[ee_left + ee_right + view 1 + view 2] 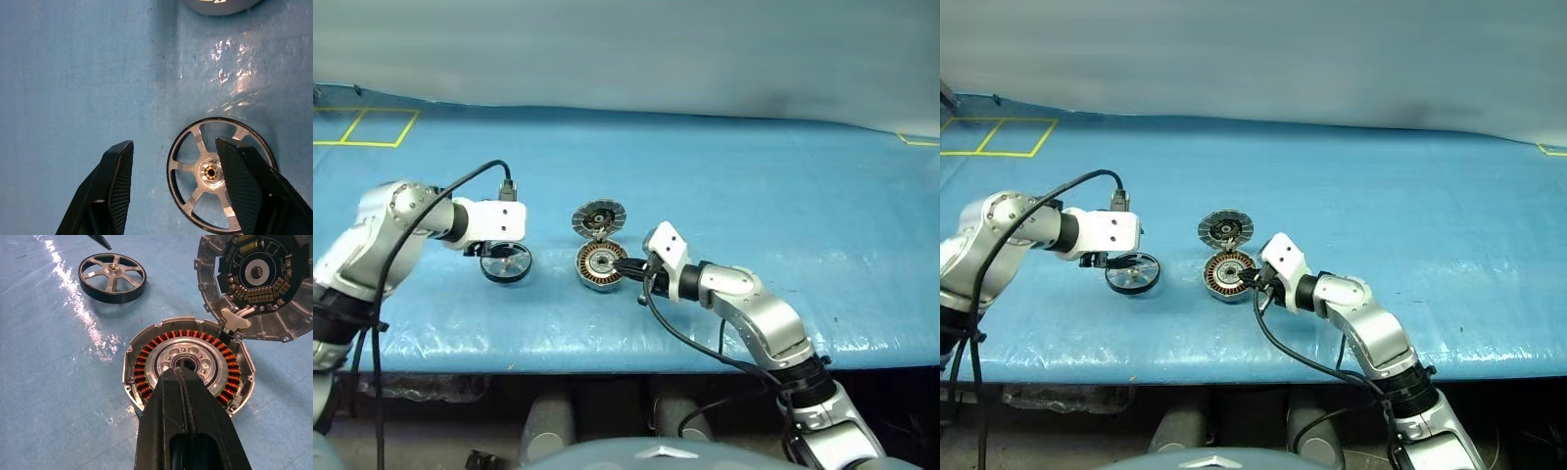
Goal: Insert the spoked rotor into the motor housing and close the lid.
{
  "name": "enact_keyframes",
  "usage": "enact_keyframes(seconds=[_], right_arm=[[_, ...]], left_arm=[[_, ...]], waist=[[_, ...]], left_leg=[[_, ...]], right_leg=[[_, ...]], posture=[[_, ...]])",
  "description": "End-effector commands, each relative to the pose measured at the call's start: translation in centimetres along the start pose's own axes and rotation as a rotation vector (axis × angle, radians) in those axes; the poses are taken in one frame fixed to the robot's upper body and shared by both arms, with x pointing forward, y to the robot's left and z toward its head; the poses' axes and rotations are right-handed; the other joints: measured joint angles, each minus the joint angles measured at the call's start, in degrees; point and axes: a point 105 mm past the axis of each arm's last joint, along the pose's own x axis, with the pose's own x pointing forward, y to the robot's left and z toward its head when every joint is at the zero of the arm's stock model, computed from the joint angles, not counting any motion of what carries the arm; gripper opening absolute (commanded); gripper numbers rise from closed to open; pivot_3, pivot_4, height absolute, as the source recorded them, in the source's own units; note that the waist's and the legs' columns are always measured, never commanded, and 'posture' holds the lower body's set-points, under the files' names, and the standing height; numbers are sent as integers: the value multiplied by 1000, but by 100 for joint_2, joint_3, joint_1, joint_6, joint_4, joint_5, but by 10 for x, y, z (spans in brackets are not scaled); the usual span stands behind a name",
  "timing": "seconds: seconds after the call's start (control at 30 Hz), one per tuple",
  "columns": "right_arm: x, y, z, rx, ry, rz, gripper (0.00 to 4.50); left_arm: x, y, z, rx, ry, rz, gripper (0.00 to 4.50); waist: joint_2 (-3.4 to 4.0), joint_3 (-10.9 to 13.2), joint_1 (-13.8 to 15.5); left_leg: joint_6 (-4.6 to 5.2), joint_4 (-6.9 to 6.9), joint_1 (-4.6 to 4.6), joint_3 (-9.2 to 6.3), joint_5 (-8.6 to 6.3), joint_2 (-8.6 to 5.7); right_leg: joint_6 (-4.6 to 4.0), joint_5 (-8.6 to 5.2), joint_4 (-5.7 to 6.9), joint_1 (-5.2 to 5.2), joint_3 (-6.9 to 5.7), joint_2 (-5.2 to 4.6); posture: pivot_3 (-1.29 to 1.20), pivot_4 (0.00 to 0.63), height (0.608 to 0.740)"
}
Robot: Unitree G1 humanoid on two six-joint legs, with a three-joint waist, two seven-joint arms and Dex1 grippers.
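Three parts on the blue plastic sheet [783, 196] from the head camera: spoked rotor [505, 263] on the left, motor housing [601, 265] in the middle, lid [598, 218] swung open and propped up behind the housing. Left gripper [492, 248] hangs over the rotor; a black cable loops over that arm. Right gripper [628, 265] reaches in over the housing's right rim. Yellow tape lines mark the far left corner.

Left wrist: fingers [115, 183] spread apart, textured black pads, holding nothing. One pad covers part of the rotor's dark rim; silver spokes, brass-coloured hub.

Right wrist: jaws pressed together, empty, tip over the housing's silver hub, hiding its near edge. Copper windings ring the hub. Lid's inner face shows a circuit board, cut off at frame edge.
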Motion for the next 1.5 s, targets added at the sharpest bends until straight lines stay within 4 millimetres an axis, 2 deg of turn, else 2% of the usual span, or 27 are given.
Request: enact_keyframes(seconds=[0.03,0.13,0.4,1.13,1.5], right_arm=[[-4,0,11,-32,-14,16,0],[-5,-1,11,-36,-7,14,0],[-6,0,13,-43,-3,4,0],[-5,-3,16,-43,-22,-23,0],[-4,-3,17,-48,-28,-28,0]], left_arm=[[-4,10,-1,141,101,-16,2894],[0,11,-3,189,141,-39,2894],[11,-5,-14,286,212,-148,2894],[25,-35,-27,307,237,-269,2894],[31,-47,-25,294,199,-315,2894]], waist=[[0,0,5],[0,0,0],[0,0,15],[0,0,17],[0,-1,14]], left_leg=[[0,0,-1,0,0,0],[1,0,0,0,0,-1],[1,9,-2,-3,0,-1],[2,27,0,-5,1,0],[2,48,2,-6,1,0]], right_leg=[[0,0,0,0,1,0],[2,-1,1,0,2,1],[6,1,5,4,4,1],[14,5,17,10,6,1],[15,5,35,12,7,2]], posture=[[0,150,740],[0,150,740],[0,150,740],[0,150,740],[0,150,740]])
